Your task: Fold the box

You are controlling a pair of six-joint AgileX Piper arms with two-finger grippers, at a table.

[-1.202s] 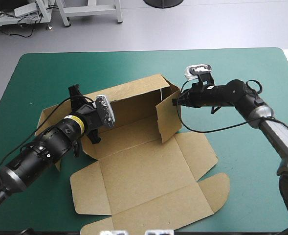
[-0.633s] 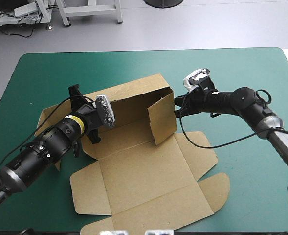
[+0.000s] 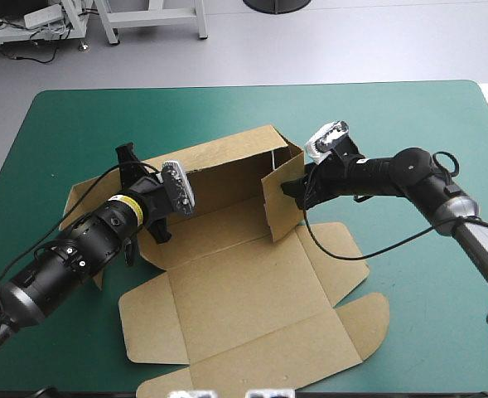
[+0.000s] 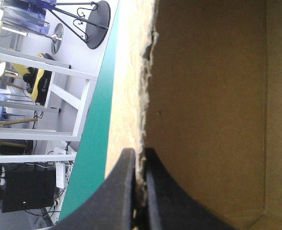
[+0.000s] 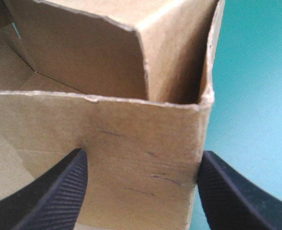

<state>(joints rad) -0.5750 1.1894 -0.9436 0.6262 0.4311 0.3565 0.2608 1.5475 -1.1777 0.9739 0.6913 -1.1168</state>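
Left end effector (image 4: 140, 154) clenched on edge of raised rear wall (image 3: 227, 170) of brown cut-board box (image 3: 252, 290), toward wall's left end. Box lay mid-bench on teal-green cover (image 3: 409, 116) — long axis left-right, front panels flat toward robot. Right end effector (image 5: 141, 158) spread wide, gripping nothing — upright end flap (image 3: 281, 207) at box's right end stood directly ahead, only part of its width between black fingers (image 5: 59, 191). Right arm nearer that flap; probably its job to press it inward.

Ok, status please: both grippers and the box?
Left gripper shut on the box wall. Right gripper open at the raised side flap. Nothing in the way.
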